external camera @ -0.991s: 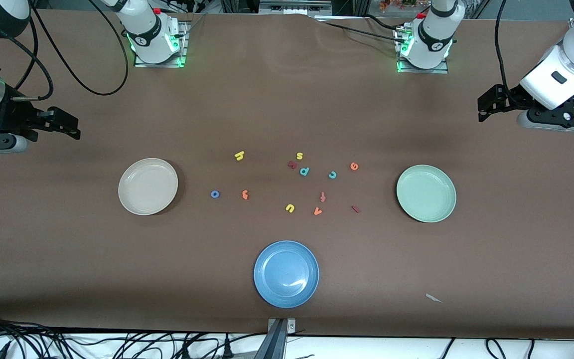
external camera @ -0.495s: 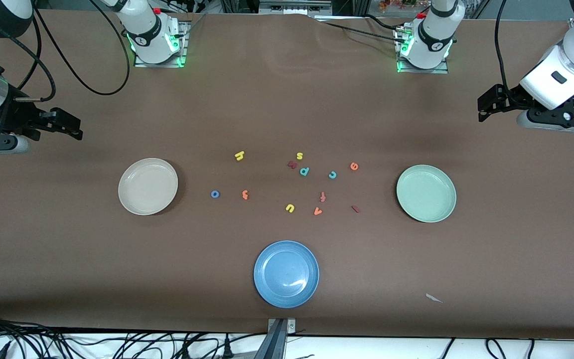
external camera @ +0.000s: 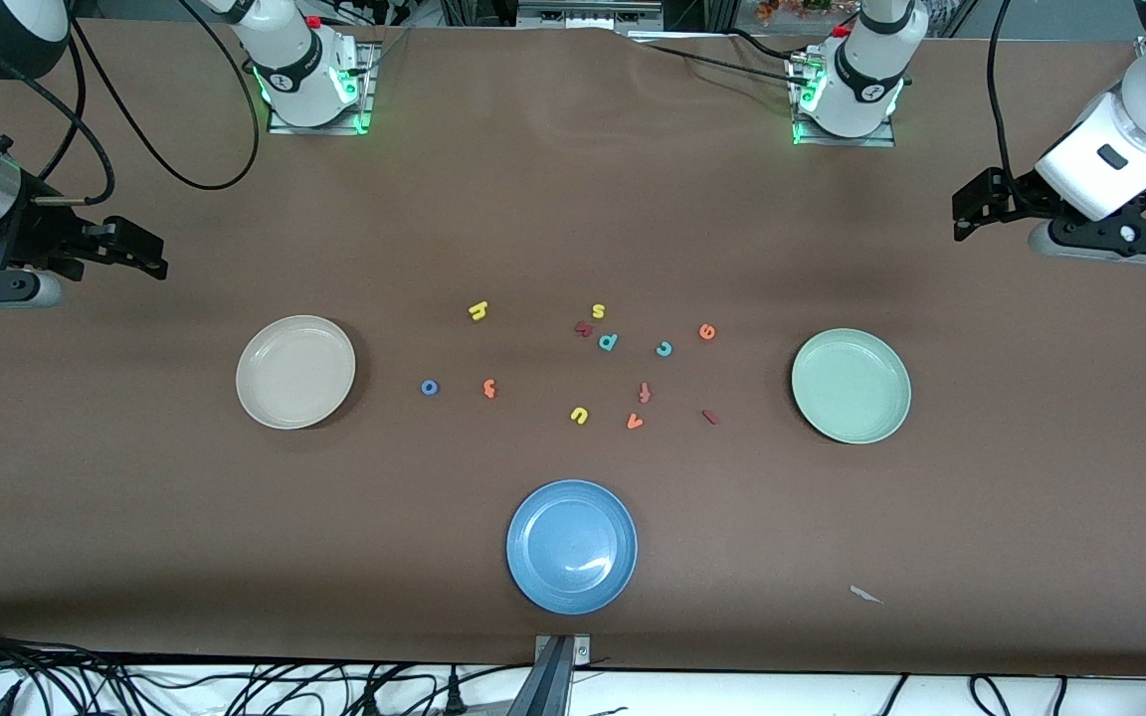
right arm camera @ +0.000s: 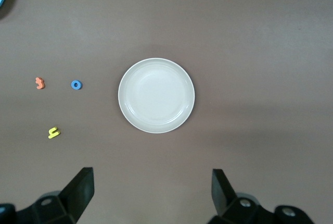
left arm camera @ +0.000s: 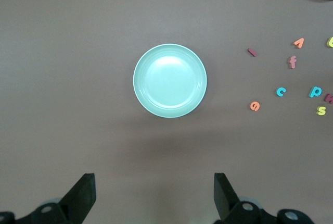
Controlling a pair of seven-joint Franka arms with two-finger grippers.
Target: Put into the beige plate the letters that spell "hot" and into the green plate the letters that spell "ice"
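Observation:
The beige plate point(external camera: 295, 372) point(right arm camera: 156, 95) lies toward the right arm's end, the green plate point(external camera: 851, 386) point(left arm camera: 169, 81) toward the left arm's end. Between them are scattered the yellow h point(external camera: 477, 311) point(right arm camera: 53, 133), blue o point(external camera: 429, 387) point(right arm camera: 76, 84), orange t point(external camera: 489, 389) point(right arm camera: 39, 83), dark red i point(external camera: 710, 417) point(left arm camera: 252, 52), teal c point(external camera: 664, 348) point(left arm camera: 281, 91) and orange e point(external camera: 706, 331) point(left arm camera: 254, 106). Both plates hold nothing. My right gripper point(external camera: 147, 254) point(right arm camera: 152, 178) hovers open by the table's end, past the beige plate. My left gripper point(external camera: 963, 217) point(left arm camera: 154, 181) hovers open past the green plate.
A blue plate point(external camera: 571, 546) sits nearest the front camera. Other letters lie among the task's: yellow s point(external camera: 598, 310), yellow u point(external camera: 579, 415), teal p point(external camera: 608, 342), orange v point(external camera: 635, 422), a red f point(external camera: 645, 392) and a dark red letter point(external camera: 584, 328). A scrap point(external camera: 866, 595) lies near the front edge.
My right arm has crept slightly toward the table's middle. The left arm has barely shifted. Letters and plates have not moved.

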